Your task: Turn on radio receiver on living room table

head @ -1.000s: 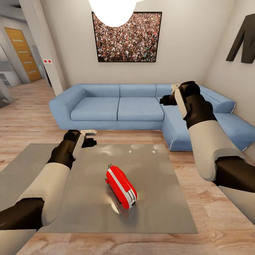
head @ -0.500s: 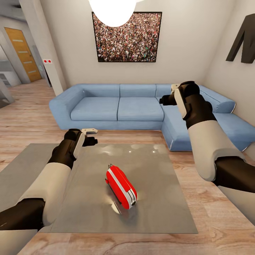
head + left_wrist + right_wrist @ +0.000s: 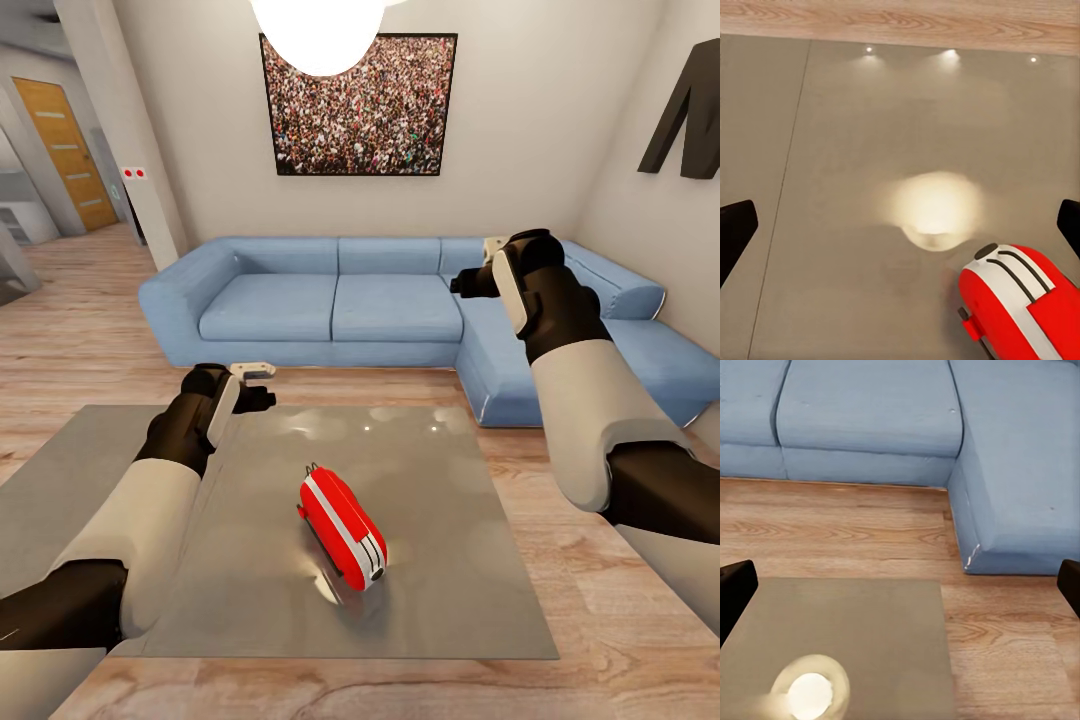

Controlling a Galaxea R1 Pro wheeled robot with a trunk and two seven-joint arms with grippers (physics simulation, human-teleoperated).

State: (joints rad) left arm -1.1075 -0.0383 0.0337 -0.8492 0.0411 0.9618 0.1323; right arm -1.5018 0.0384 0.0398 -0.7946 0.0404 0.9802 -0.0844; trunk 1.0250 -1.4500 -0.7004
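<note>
- The left gripper, fingers spread and empty, hovers over the table's far left part.
- The radio lies mid-table, its long axis diagonal, nearer the left gripper.
- The right gripper, fingers apart, hangs high near the sofa.

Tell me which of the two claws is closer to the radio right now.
The left claw. It hangs low over the grey table, just beyond the red radio; the right claw is raised toward the blue sofa.
</note>
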